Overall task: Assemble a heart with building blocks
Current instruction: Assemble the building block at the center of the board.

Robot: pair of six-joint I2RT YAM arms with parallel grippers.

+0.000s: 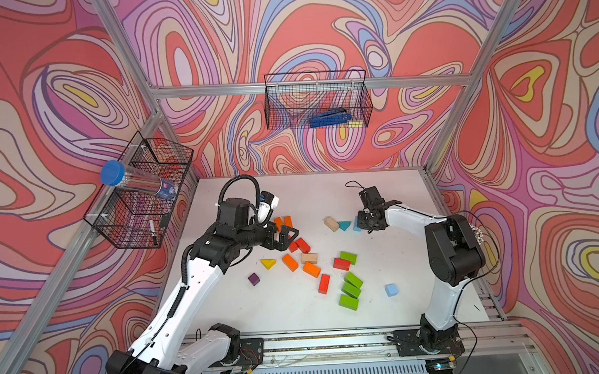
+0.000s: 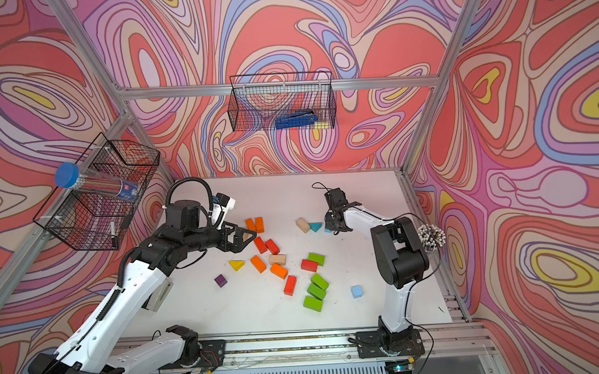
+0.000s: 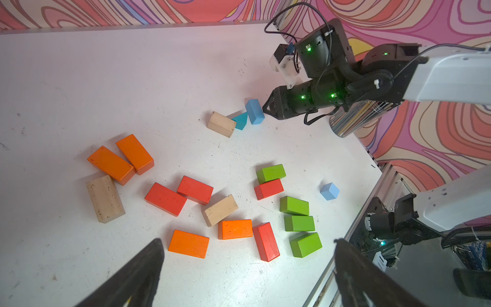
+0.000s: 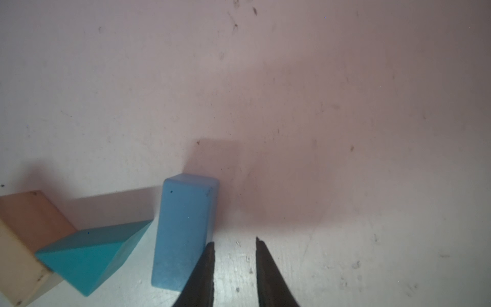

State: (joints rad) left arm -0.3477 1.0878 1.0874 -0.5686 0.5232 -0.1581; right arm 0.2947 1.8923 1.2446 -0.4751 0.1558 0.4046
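Building blocks lie scattered on the white table (image 1: pixel 248 308): orange (image 1: pixel 283 222), red (image 1: pixel 299 245) and green bricks (image 1: pixel 351 289), a yellow wedge (image 1: pixel 268 263), a purple cube (image 1: pixel 254 278) and a light blue cube (image 1: pixel 391 289). At the back, a wood brick (image 3: pixel 221 124), a teal wedge (image 3: pixel 240 121) and a light blue brick (image 4: pixel 186 231) sit in a row. My right gripper (image 4: pixel 234 240) is low on the table beside that blue brick, shut to a narrow gap with nothing in it; one finger (image 4: pixel 207 265) is against the brick's side. My left gripper (image 3: pixel 247 240) hangs wide open and empty above the orange and red bricks.
A wire basket (image 1: pixel 317 100) holding a blue stapler (image 1: pixel 328 119) hangs on the back wall. Another basket (image 1: pixel 142 201) on the left wall holds a blue-capped tube (image 1: pixel 134 181). A holder of pencils (image 2: pixel 431 237) stands at the table's right edge. The arms' rail (image 1: pixel 315 340) runs along the front.
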